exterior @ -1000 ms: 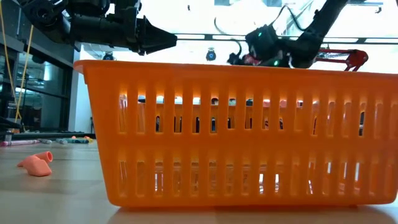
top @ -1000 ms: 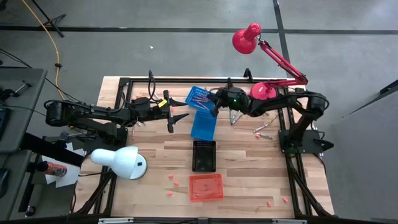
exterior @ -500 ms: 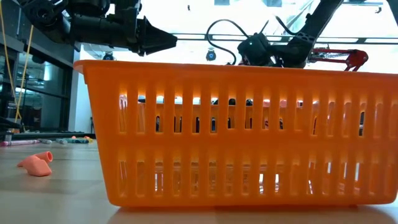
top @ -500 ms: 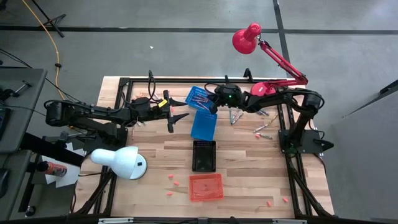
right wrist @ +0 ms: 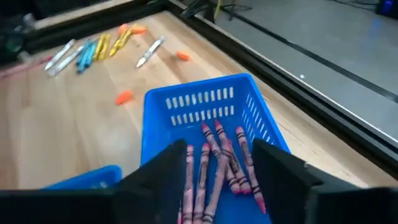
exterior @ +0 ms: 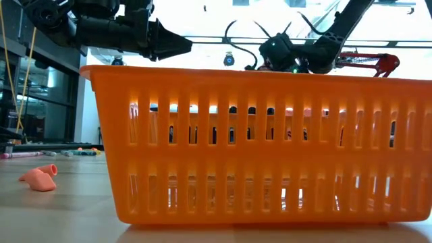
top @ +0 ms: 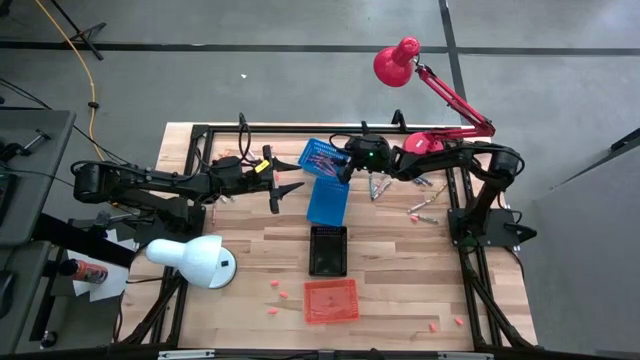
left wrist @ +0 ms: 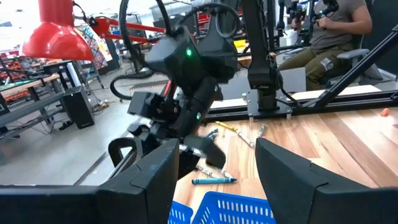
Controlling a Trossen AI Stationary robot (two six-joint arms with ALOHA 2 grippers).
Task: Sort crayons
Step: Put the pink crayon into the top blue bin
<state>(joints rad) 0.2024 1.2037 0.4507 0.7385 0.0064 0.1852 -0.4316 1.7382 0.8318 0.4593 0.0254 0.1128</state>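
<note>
Several pink-red crayons (right wrist: 217, 155) lie in a blue basket (top: 320, 155) at the table's far middle. My right gripper (right wrist: 221, 183) hovers just above that basket's near rim (right wrist: 186, 99), open, with nothing between its fingers; in the high view my right gripper (top: 343, 168) sits at the basket's right corner. More crayons (top: 378, 188) lie loose on the wood to its right, and others (top: 423, 208) farther right. My left gripper (top: 292, 188) waits open, level, left of the baskets.
A second blue basket (top: 327, 202), a black one (top: 328, 250) and an orange one (top: 331, 300) line up toward the near edge. Small pink bits (top: 280, 292) lie near the orange basket. A white lamp (top: 195, 258) stands near left. A person (left wrist: 339, 25) sits beyond the table.
My right gripper has hardly moved, staying over the far blue basket's corner.
</note>
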